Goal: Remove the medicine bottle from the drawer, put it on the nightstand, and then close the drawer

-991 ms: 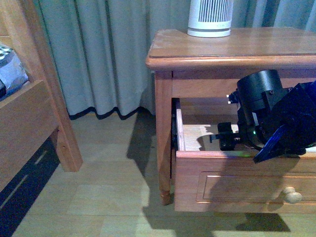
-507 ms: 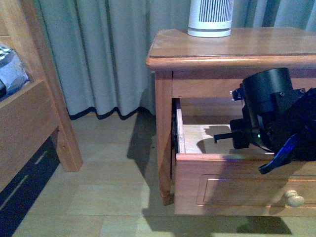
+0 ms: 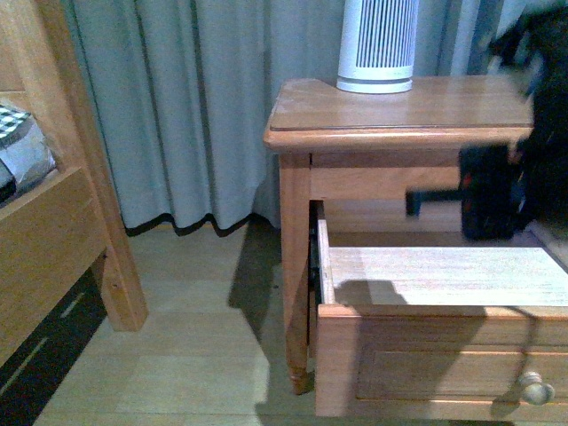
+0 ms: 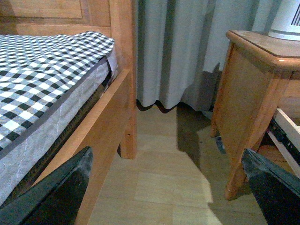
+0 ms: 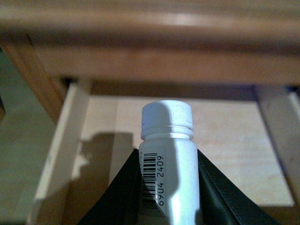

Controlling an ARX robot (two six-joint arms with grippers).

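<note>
Grey curtains (image 3: 195, 106) behind, bed frame (image 3: 53, 222) at 9 o'clock. My left gripper (image 4: 166, 187) idles near the floor, jaws wide apart and empty. Nightstand (image 3: 399, 98) at 2 o'clock, drawer (image 3: 426, 328) open at 4. Half a second ago my right gripper (image 5: 168, 187) was down in the drawer. It's now lifted clear at 3 o'clock, clamped on the medicine bottle (image 5: 166, 117). Retrieval looks done; placing on top should be next.

nightstand (image 3: 426, 102), upper drawer (image 3: 417, 333) pulled open — blurred dark arm (image 3: 486, 204) above it, ribbed appliance (image 3: 377, 44) on top

Right tool (image 5: 167, 157) and left tool (image 4: 166, 157) have matte black, tapering fingers (image 4: 70, 187).
</note>
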